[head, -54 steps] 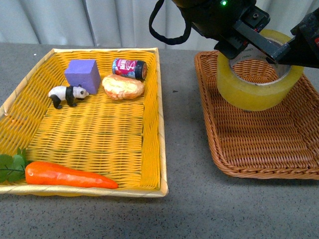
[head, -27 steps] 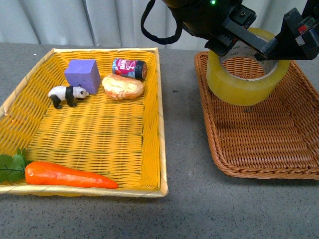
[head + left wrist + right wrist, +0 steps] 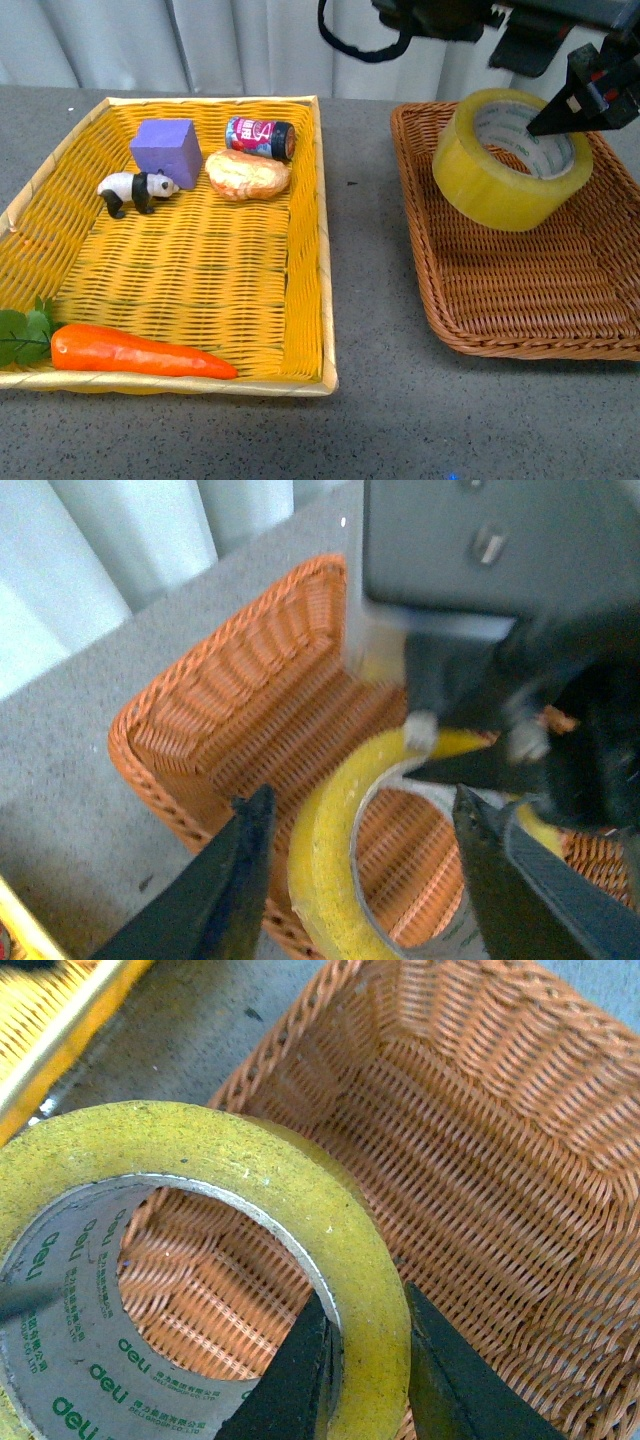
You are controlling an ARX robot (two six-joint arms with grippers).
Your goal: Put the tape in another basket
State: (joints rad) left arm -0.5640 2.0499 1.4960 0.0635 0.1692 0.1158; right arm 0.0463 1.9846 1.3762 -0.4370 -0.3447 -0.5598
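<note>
The yellow woven tray [image 3: 305,300] holds a carrot [image 3: 140,352], panda figure [image 3: 135,190], purple block [image 3: 165,150], bread roll [image 3: 247,173] and can [image 3: 260,137], all well apart from either gripper's fingers. The left gripper [image 3: 363,798] has its fingers spread wide, with the tape [image 3: 500,175] below them. The tape sits tilted over the far end of the brown wicker basket [image 3: 480,300]. The right gripper [image 3: 365,1295] pinches the tape's wall, one finger inside the core and one outside.

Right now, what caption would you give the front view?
Right gripper pinches the tilted yellow tape over the brown basket, next to the yellow tray.
</note>
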